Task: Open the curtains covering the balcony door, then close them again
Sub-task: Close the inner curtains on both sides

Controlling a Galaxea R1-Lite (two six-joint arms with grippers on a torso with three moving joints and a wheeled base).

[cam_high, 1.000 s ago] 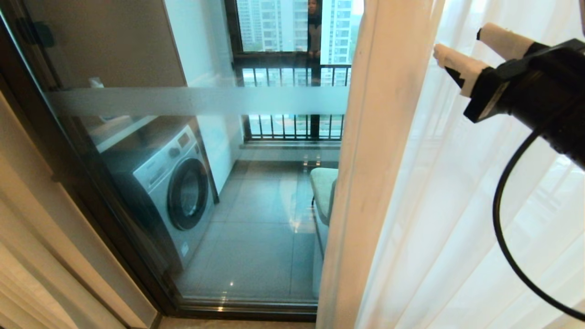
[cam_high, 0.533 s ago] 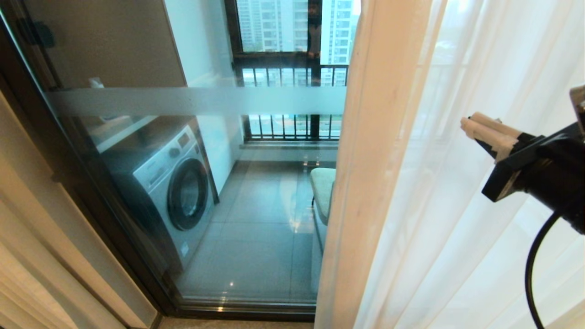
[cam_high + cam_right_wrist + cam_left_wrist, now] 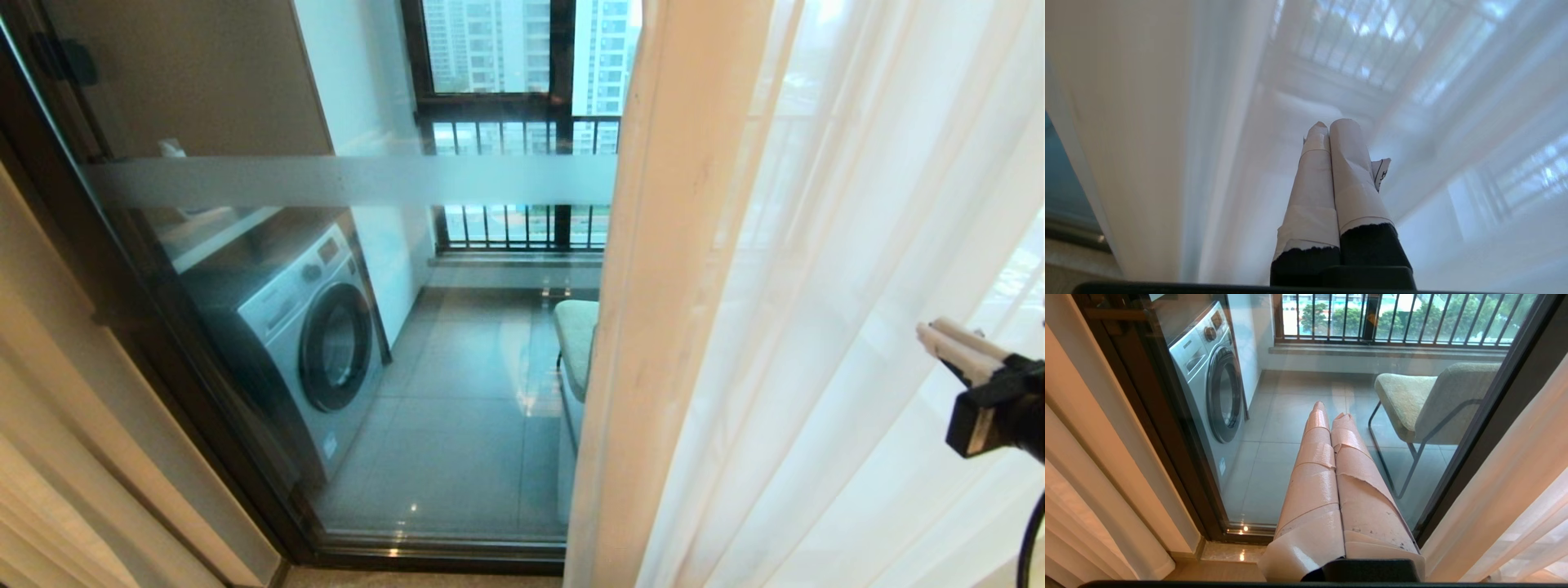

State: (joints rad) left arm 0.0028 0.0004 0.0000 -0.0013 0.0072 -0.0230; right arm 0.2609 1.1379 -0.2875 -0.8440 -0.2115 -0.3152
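The balcony door [image 3: 343, 392] shows as bare glass with a frosted band [image 3: 351, 180] and a dark frame. A cream-beige curtain [image 3: 678, 286] hangs down the middle of the head view, with the white sheer curtain [image 3: 816, 367] to its right. Another cream panel [image 3: 65, 457] hangs at the far left. My right gripper [image 3: 927, 333] is low at the right edge in front of the sheer, shut with nothing between its taped fingers. Its wrist view shows the same shut gripper [image 3: 1331, 122] facing the sheer [image 3: 1412, 81]. My left gripper [image 3: 1331, 412] is parked low and shut, pointing at the glass.
Behind the glass stand a washing machine [image 3: 310, 327] on the left and a green chair [image 3: 575, 343] by the cream curtain. Black railing bars [image 3: 522, 220] line the outer window. The door's dark bottom rail [image 3: 441, 551] runs along the floor.
My right gripper has closed from open and dropped from high beside the sheer's edge down toward the right edge of the view. The curtains hang about where they were.
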